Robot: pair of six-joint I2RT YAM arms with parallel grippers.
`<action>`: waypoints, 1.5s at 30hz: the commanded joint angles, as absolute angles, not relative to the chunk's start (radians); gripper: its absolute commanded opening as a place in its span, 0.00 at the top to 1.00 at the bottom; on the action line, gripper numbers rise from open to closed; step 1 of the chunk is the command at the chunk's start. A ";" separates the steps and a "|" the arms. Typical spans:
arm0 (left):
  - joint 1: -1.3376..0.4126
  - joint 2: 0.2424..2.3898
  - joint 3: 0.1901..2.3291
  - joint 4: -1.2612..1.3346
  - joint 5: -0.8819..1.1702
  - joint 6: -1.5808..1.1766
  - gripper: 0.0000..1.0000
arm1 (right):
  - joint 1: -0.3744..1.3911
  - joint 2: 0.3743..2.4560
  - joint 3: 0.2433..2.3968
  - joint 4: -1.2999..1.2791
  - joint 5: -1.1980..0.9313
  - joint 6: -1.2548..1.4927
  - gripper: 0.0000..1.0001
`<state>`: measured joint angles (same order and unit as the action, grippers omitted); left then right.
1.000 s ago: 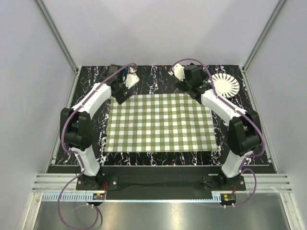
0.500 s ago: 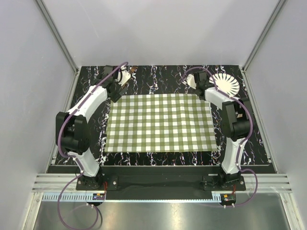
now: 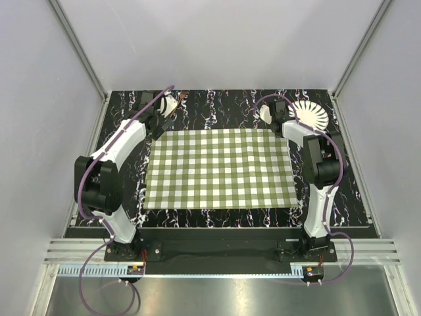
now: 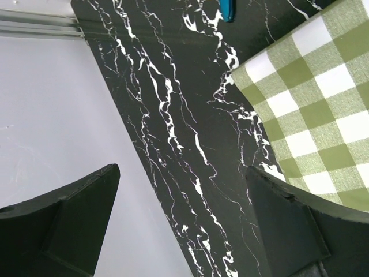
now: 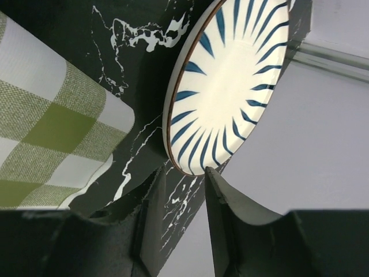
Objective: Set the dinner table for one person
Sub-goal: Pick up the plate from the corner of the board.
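Overhead, the dinner table (image 3: 217,105), a large rectangular black tabletop veined white like marble, carries a green-and-white checked cloth (image 3: 220,168) across its middle. The left gripper (image 4: 181,179) hangs wide open, empty, at far left (just off the cloth). The right gripper (image 5: 183,176), jaws half closed, is closing at the rim of a round white blue-rayed plate (image 5: 230,86) at far right.

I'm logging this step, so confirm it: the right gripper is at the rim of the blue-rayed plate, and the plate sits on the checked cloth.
Wrong in one respect: the plate sits on the bare black dinner table, just off the checked cloth's far right corner, as the top external view shows. The right gripper is at its rim.
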<state>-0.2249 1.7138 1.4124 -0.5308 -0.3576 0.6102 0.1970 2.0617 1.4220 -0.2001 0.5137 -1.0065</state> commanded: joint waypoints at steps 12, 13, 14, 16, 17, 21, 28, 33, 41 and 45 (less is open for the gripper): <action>-0.219 1.683 1.424 -0.480 -0.414 0.626 0.01 | 0.140 2.178 1.488 -0.141 0.523 -0.948 0.61; -0.219 1.684 1.422 -0.480 -0.414 0.626 0.01 | 0.140 2.190 1.494 -0.140 0.525 -0.948 0.61; -0.219 1.683 1.419 -0.480 -0.414 0.626 0.01 | 0.135 2.195 1.502 -0.135 0.526 -0.946 0.61; -0.219 1.681 1.417 -0.480 -0.414 0.627 0.01 | 0.133 2.212 1.517 -0.132 0.529 -0.945 0.62; -0.219 1.681 1.414 -0.480 -0.414 0.627 0.01 | 0.133 2.218 1.523 -0.129 0.531 -0.945 0.63; -0.219 1.681 1.410 -0.480 -0.413 0.626 0.01 | 0.130 2.247 1.542 -0.121 0.529 -0.954 0.70; -0.219 1.687 1.416 -0.479 -0.414 0.626 0.01 | 0.129 2.296 1.562 -0.106 0.538 -0.960 1.00; -0.219 1.693 1.419 -0.479 -0.413 0.629 0.01 | 0.129 2.303 1.557 -0.086 0.555 -0.951 1.00; -0.219 1.703 1.427 -0.480 -0.403 0.618 0.01 | 0.127 2.289 1.516 0.110 0.658 -1.047 1.00; -0.222 1.710 1.434 -0.482 -0.399 0.609 0.01 | 0.130 2.281 1.467 0.294 0.709 -1.150 1.00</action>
